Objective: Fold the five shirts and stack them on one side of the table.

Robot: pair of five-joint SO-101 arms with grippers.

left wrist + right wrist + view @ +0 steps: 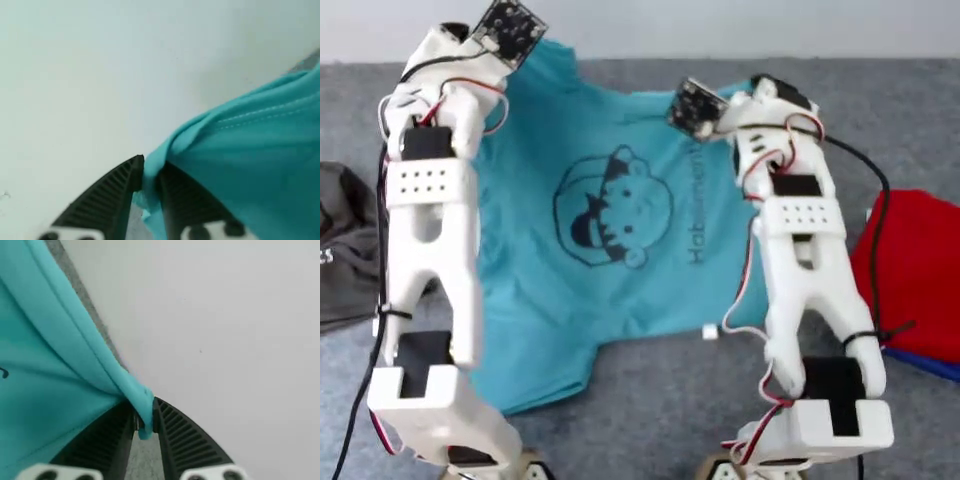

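Four garments can be counted on the grey table (660,400), and none of them reads as a finished fold, so by my judgement the task is near its start. The first fold of the teal shirt (610,300) is only being set up, and the stack is not yet begun.

The teal shirt is the largest thing there. It lies spread between the two arms, print side up, with a dark line drawing of a capped face at its middle and a line of lettering beside the drawing. Most of it lies flat, with soft wrinkles. One corner on the side near the arm bases bulges out past the rest. Its far edge sits close to the pale wall.

To the right of the teal shirt, and apart from it, the red shirt (920,260) sits in a heap, with a strip of blue cloth (932,364) showing under its near edge. Whether either is folded I cannot tell. To the left of the teal shirt a dark grey shirt (340,250) lies crumpled.

At the far left corner of the teal shirt the left gripper (150,170) is clamped on a bunched fold of the fabric. At the far right corner the right gripper (144,412) pinches the stitched hem between its ribbed jaws. A small white tag (709,332) peeks out at the near edge of the teal shirt.
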